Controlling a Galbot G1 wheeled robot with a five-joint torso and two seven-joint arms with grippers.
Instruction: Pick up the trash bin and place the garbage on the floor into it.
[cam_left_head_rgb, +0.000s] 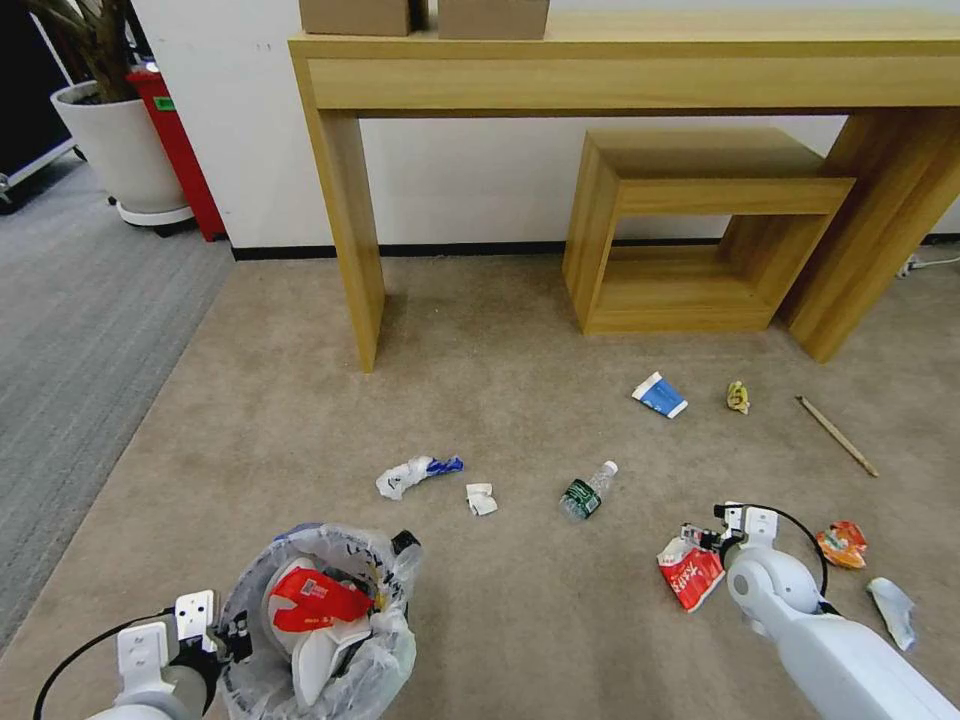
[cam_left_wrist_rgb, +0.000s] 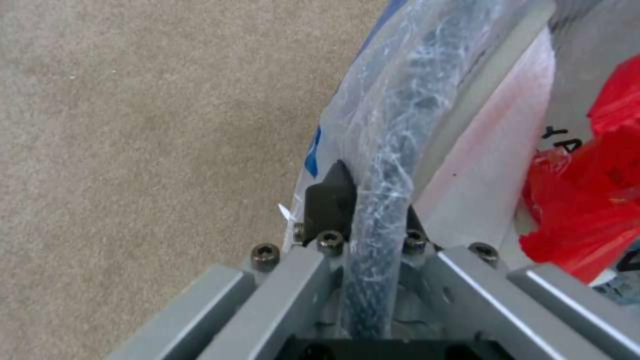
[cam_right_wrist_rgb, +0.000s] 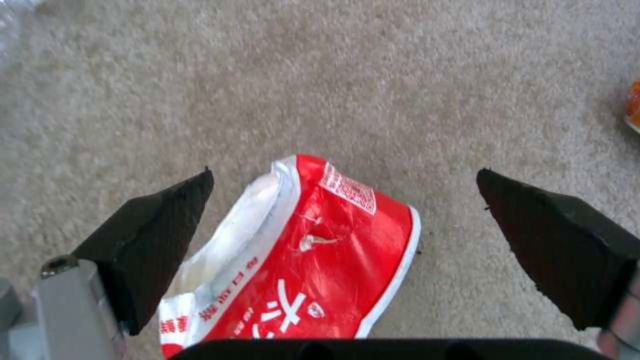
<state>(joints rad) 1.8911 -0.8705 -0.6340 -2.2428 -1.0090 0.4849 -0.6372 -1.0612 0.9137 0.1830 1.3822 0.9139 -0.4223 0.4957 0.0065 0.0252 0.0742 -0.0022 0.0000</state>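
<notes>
The trash bin (cam_left_head_rgb: 385, 640), lined with a crinkly plastic bag, hangs at the lower left with a red wrapper (cam_left_head_rgb: 318, 598) inside. My left gripper (cam_left_wrist_rgb: 370, 200) is shut on the bin's rim (cam_left_wrist_rgb: 393, 125). On the beige floor (cam_left_head_rgb: 520, 340), my right gripper (cam_right_wrist_rgb: 343, 220) stands open just above a red-and-white wrapper (cam_right_wrist_rgb: 320, 260), one finger on each side of it. Other garbage lies around: a green-label bottle (cam_left_head_rgb: 586, 492), a blue-white carton (cam_left_head_rgb: 659, 395), a yellow scrap (cam_left_head_rgb: 738, 397), a wooden stick (cam_left_head_rgb: 836, 435), an orange wrapper (cam_left_head_rgb: 842, 543) and crumpled paper (cam_left_head_rgb: 481, 499).
A wooden table's leg (cam_left_head_rgb: 352, 230) and a low wooden shelf (cam_left_head_rgb: 690, 230) stand against the far wall. A potted plant (cam_left_head_rgb: 120, 150) and a tall red bin (cam_left_head_rgb: 180, 150) sit at the far left, beside grey carpet (cam_left_head_rgb: 80, 330).
</notes>
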